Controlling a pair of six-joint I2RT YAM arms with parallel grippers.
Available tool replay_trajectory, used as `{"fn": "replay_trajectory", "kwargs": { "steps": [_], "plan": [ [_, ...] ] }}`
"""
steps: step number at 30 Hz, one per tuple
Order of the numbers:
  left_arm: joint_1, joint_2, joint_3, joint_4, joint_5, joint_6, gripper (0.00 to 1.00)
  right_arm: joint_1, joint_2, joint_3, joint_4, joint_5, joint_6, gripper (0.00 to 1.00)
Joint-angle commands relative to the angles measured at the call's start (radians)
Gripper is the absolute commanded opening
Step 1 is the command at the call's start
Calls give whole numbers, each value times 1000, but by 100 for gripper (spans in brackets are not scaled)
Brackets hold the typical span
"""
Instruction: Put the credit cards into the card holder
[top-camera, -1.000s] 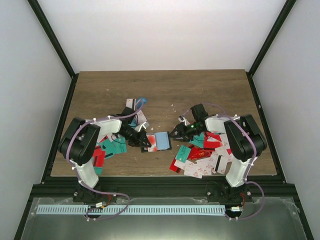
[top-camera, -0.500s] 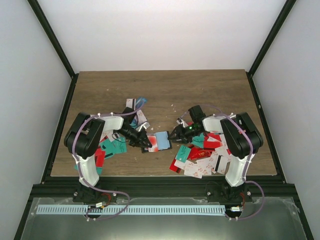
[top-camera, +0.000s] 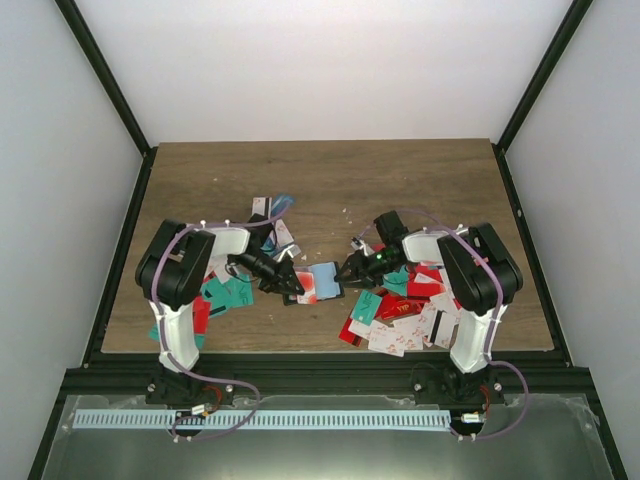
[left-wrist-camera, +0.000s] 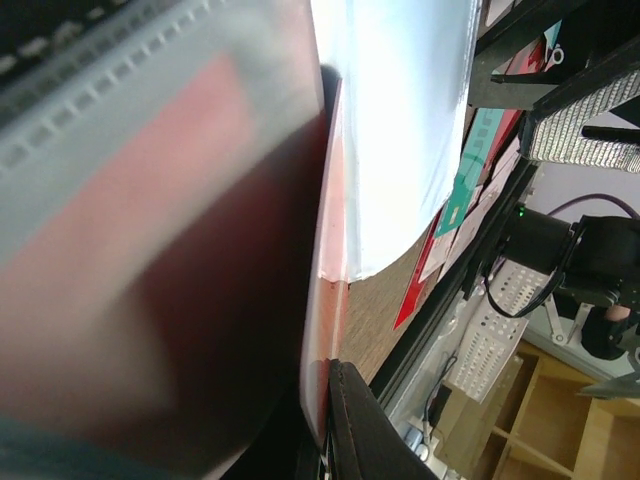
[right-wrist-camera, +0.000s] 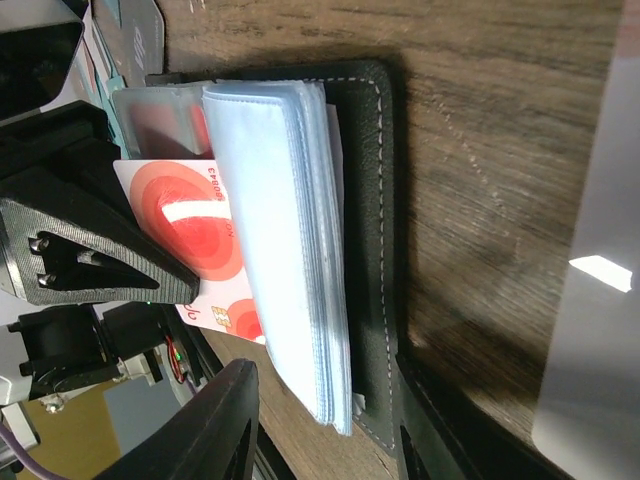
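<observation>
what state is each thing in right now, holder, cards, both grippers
card holder: lying open on the table, pale sleeves stacked up
white card with red circles: partly pushed in among the sleeves
left gripper: shut, at the holder's left side
right gripper: part open, holding nothing
loose cards: scattered flat on the table

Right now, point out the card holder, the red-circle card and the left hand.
card holder (right-wrist-camera: 375, 200), right wrist view, black stitched cover.
red-circle card (right-wrist-camera: 205, 240), right wrist view, its printed face.
left hand (top-camera: 292, 285), top view, between fingertips.

Card piles (top-camera: 405, 310) crowd both arms (left and right); the far wooden table (top-camera: 330, 175) lies open.
</observation>
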Motion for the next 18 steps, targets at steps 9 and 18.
{"fn": "replay_trajectory", "kwargs": {
  "steps": [9,18],
  "plan": [
    [13,36,52,-7,4,26,4,24,41,43,-51,34,-50,39],
    [13,63,103,-41,5,47,4,28,66,62,-72,46,-67,38]
  ]
}}
